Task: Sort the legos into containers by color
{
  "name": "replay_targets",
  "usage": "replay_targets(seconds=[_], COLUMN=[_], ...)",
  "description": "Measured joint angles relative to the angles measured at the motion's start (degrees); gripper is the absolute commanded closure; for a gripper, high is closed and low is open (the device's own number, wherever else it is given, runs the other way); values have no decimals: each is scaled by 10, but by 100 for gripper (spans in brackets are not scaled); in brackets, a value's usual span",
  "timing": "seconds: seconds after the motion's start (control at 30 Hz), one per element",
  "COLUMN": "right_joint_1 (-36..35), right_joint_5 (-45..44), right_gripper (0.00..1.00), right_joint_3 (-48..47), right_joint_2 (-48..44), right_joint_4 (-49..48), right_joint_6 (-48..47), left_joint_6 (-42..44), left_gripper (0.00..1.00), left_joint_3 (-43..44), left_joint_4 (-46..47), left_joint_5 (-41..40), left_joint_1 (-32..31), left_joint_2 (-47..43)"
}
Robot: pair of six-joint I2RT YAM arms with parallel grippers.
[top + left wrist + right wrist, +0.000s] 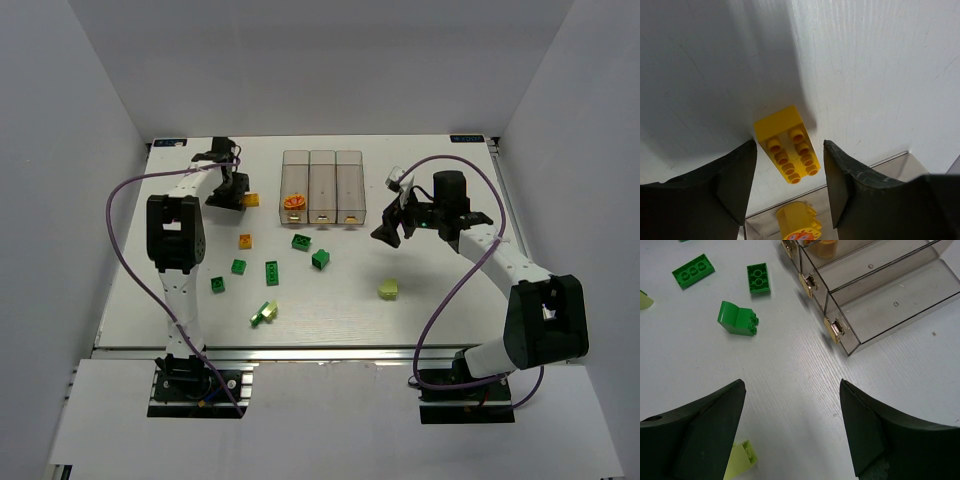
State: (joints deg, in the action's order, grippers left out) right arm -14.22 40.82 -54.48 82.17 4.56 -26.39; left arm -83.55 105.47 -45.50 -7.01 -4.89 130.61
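- Left pincer [790,146] is lowered at the far left of the bench [440,300]. Its jaws stand apart on either side of a yellow brick [785,142], with a sliver of bench showing on each side. It is released and grips nothing yet.
- Right pincer [792,385] hangs spread wide and empty over bare bench, just right of the containers [322,185].
- The brick lies flat, studs up, just beside the leftmost bin, which already holds one yellow piece [294,203]. The other legos lie loose nearer the arms: several green bricks [272,272], a small orange one [245,240] and two pale yellow-green ones [388,289].
- Risk: the brick sits askew to the jaws, so a squeeze may catch its corners and spin it or squirt it out.
- Risk: the bin wall [890,160] is close, so a drifting finger could knock the row.
- The left wrist view alone shows the gaps beside the brick and its skew; from above, the pincer hides both.
- The right wrist view shows that the gold marks on the bin fronts are clasps [835,330], not bricks, and that the two nearer bins look bare.
- Only the top view gives the whole spread of the legos.
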Motion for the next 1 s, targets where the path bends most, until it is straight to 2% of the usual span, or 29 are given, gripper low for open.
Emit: replay_targets(seconds=[0.3,0.47,0.87,1.0], right_joint_1=[1,4,7,7], right_joint_5=[0,0,1,3], right_gripper=[19,19,19,19], right_joint_3=[-2,-9,-37,-46], right_joint_2=[0,0,0,0], right_joint_4=[2,6,34,54], right_joint_6=[-7,-8,-17,-24], left_joint_6=[2,11,45,68], left_gripper=[35,44,55,63], left_joint_3=[-11,-11,-15,-22], left_joint_4=[9,1,0,7], left_joint_5=[27,34,54,60], left_joint_1=[9,14,16,17], left_joint_2=[-2,-2,-3,-7])
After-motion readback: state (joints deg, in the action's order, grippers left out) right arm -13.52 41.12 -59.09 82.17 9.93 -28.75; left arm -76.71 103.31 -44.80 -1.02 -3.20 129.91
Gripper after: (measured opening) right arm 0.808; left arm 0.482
